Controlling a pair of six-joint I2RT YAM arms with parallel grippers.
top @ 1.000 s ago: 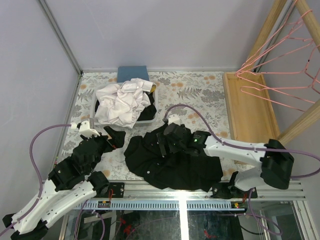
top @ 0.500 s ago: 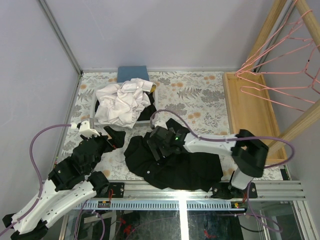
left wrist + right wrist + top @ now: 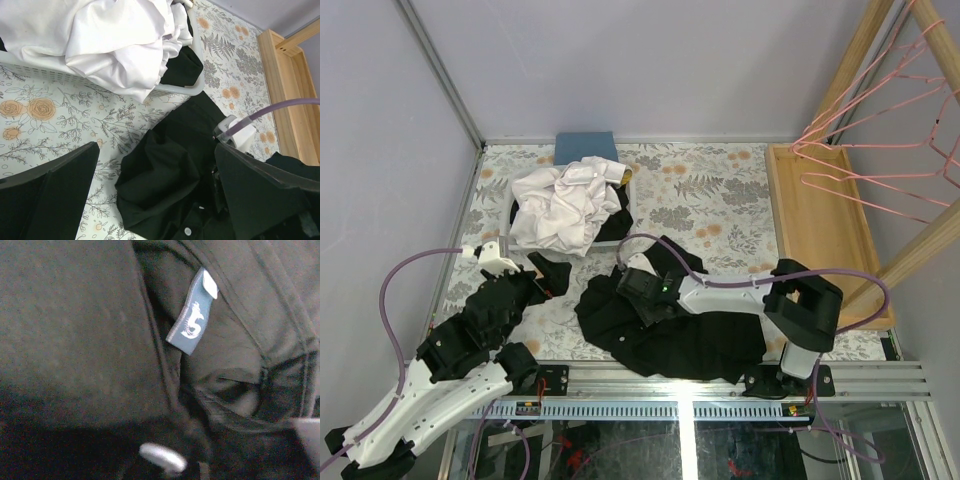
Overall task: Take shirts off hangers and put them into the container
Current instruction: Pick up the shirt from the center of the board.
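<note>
A black shirt (image 3: 680, 335) lies crumpled on the table in front of the right arm's base. My right gripper (image 3: 638, 292) is pressed down into its left part. The right wrist view is filled by dark cloth (image 3: 75, 315), a blue neck label (image 3: 192, 320) and a white button (image 3: 162, 457), and the fingers are hidden. My left gripper (image 3: 548, 274) hovers open just left of the shirt (image 3: 165, 180), its fingers (image 3: 50, 195) wide apart and holding nothing. The white container (image 3: 628, 215) behind holds a white shirt (image 3: 560, 210) over a black one. Empty pink hangers (image 3: 880, 150) hang at the right.
A long wooden tray (image 3: 820, 230) lies along the right side under the hangers and their wooden frame. A folded blue cloth (image 3: 585, 145) sits behind the container. The basket's perforated wall (image 3: 50, 75) is close ahead of the left gripper. A purple cable loops over the right arm.
The right arm has swung left and lowered its gripper onto the black shirt's collar area, bunching the cloth a little. The left arm has not moved.
</note>
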